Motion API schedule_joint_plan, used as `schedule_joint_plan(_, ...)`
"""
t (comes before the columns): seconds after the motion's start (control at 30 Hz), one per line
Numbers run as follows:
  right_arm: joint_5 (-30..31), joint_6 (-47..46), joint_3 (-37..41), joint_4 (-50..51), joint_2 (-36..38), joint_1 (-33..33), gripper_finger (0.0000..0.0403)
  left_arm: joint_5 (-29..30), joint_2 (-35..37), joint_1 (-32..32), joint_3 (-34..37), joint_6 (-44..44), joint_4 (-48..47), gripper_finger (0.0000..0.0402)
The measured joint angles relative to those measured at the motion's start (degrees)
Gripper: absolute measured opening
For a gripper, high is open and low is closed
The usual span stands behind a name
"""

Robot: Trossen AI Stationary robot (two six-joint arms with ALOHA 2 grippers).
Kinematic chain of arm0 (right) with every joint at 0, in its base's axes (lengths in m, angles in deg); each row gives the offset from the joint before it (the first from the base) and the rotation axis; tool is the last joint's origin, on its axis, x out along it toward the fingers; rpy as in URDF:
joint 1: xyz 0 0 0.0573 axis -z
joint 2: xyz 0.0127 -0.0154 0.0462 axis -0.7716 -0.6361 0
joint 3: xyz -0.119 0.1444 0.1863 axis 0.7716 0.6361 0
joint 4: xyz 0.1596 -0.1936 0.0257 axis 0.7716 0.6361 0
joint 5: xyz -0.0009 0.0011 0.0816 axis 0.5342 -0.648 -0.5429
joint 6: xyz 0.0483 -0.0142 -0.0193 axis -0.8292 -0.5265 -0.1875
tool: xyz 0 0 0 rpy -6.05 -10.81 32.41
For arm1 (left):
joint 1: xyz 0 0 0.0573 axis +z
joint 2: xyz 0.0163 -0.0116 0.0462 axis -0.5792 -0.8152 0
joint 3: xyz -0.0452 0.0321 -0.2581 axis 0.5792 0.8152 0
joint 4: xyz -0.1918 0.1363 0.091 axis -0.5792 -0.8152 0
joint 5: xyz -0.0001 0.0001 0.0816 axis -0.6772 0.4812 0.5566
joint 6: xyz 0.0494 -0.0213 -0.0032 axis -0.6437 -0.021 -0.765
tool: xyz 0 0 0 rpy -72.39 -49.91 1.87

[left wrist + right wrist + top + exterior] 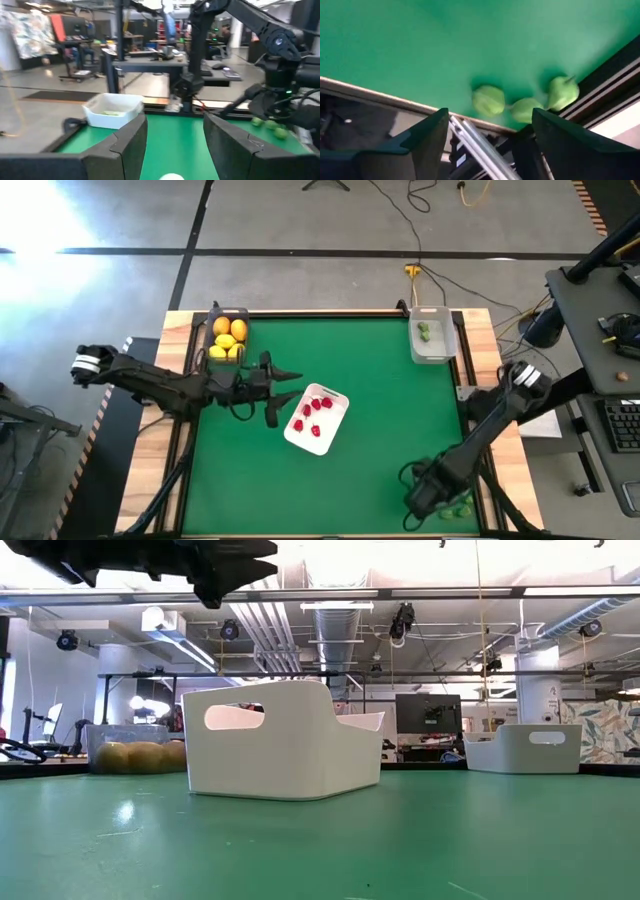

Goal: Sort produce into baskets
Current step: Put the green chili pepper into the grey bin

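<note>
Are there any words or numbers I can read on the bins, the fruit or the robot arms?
No readable words or numbers in any view.
The dark bin with the yellow lemons: no label shows.
The clear bin, the white tray and the red berries: plain.
The green pieces near the right gripper: no marks.
The left gripper: no lettering shows.
Posters and screens in the room behind: too blurred to read.

We see yellow lemons and two orange citrus (222,327) filling the dark bin (229,312) at ten o'clock, red berries (312,416) on the white tray (335,421) near centre, two green pieces (424,331) in the clear bin (433,357) at one o'clock, and three green pieces (526,108) loose at five o'clock.
</note>
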Motion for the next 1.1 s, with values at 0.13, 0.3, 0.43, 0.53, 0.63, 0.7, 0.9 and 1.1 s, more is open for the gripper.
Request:
schedule_joint_plan(0.13, -3.1, -0.3, -3.5, 0.2, -6.4, -2.0, 0.0302, 0.0, -1.4, -3.0, 0.0, 1.2, 0.0, 0.0178)
schedule_joint_plan(0.3, -6.8, 2.6, -6.3, -0.2, -12.2, -2.5, 0.0318, 0.0, -2.0, -6.3, 0.0, 1.3, -0.1, 0.0178)
schedule_joint_plan(0.43, -8.1, 5.3, -6.7, -0.1, -14.9, -2.5, 0.0315, 0.0, -2.0, -8.4, 0.0, 1.3, -0.7, 0.0178)
schedule_joint_plan(0.53, -9.9, 7.0, -6.6, 0.0, -16.2, -2.5, 0.0304, 0.0, -2.0, -9.5, 0.0, 1.2, -1.6, 0.0178)
schedule_joint_plan(0.63, -10.0, 8.2, -6.5, 0.0, -16.8, -2.7, 0.0291, -0.1, -2.0, -9.9, 0.0, 1.2, -2.8, 0.0178)
schedule_joint_plan(0.7, -10.0, 8.7, -6.4, 0.0, -17.0, -2.6, 0.028, -0.1, -2.0, -9.9, 0.0, 1.5, -3.8, 0.0178)
schedule_joint_plan(0.9, -11.1, 10.6, -6.2, -0.1, -17.2, -2.7, 0.0236, -0.1, -2.0, -9.9, 0.0, 1.7, -5.5, 0.0178)
schedule_joint_plan(1.1, -11.8, 12.9, -5.7, -0.3, -17.3, -2.8, 0.0211, -0.1, -2.0, -9.9, 0.0, 1.7, -5.5, 0.0178)
